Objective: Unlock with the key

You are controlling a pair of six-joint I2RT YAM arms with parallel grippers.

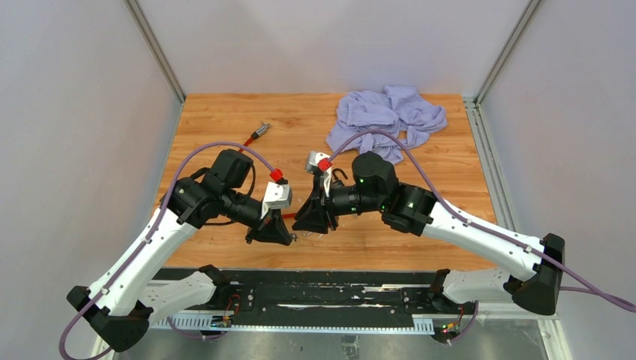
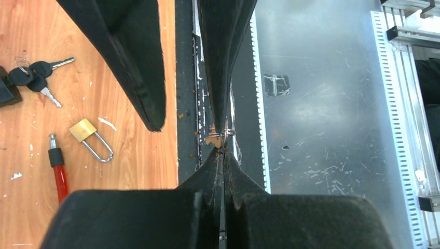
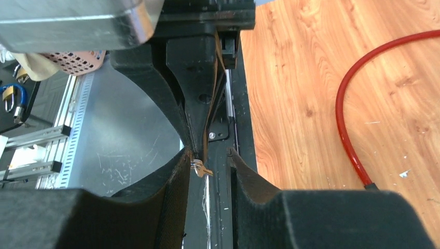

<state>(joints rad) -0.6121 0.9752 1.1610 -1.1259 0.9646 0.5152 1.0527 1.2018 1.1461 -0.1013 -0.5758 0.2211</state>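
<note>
My left gripper [image 1: 281, 235] is shut on the ring of a small brass key [image 3: 201, 169], held over the table's front edge; its tips show in the left wrist view [image 2: 223, 148] with the key [image 2: 220, 136] just beyond. My right gripper [image 1: 310, 219] is open, facing it. Its fingers straddle the key [image 3: 210, 155], the left finger [image 3: 184, 161] touching the ring. A brass padlock [image 2: 84, 130] with a shut shackle lies on the wood to the left, apart from both grippers. In the top view the padlock's body is hidden under the arms.
A bunch of black-headed keys [image 2: 36, 69] and a red cable lock [image 2: 59, 174] lie near the padlock; its red cable [image 3: 353, 119] curves across the wood. A purple cloth [image 1: 386, 116] lies at the back right. The black rail [image 1: 315, 296] runs below the grippers.
</note>
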